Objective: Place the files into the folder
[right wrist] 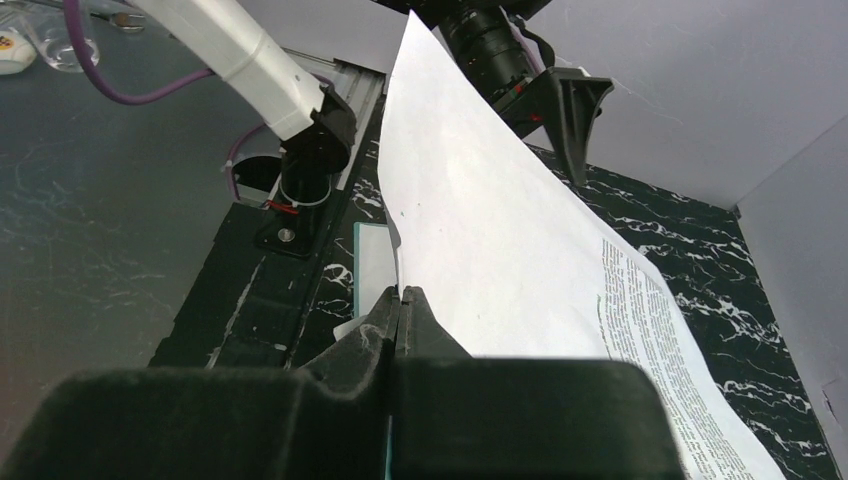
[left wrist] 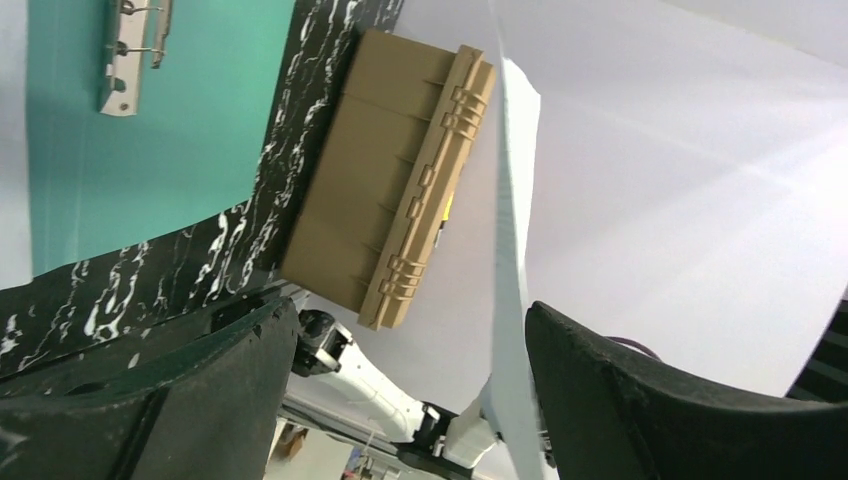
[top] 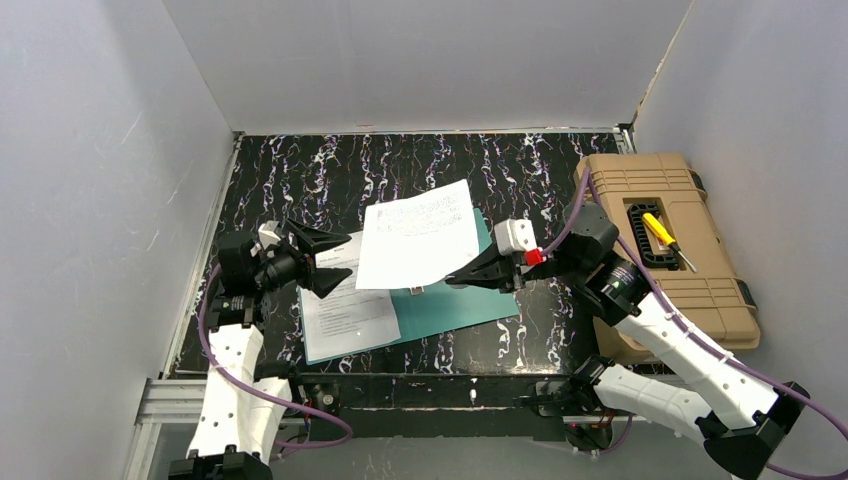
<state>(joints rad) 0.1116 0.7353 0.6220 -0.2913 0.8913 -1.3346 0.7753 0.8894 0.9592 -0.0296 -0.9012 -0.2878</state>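
Note:
A white printed sheet [top: 418, 235] of the files hangs tilted above the open teal folder [top: 450, 305]. My right gripper [top: 455, 280] is shut on its near right corner; in the right wrist view the jaws [right wrist: 400, 295] pinch the sheet [right wrist: 500, 250]. My left gripper [top: 347, 265] is open at the sheet's left edge. In the left wrist view the sheet [left wrist: 510, 250] runs edge-on between the wide-apart fingers, close to the right one [left wrist: 600, 390]. A second sheet [top: 345, 315] lies flat on the folder's left half. The folder's metal clip [left wrist: 125, 60] shows on its teal inside [left wrist: 150, 150].
A tan toolbox [top: 665, 250] with a yellow screwdriver [top: 660, 235] in its lid recess stands at the right, close behind my right arm. White walls enclose the black marbled table [top: 330, 175] on the left, back and right.

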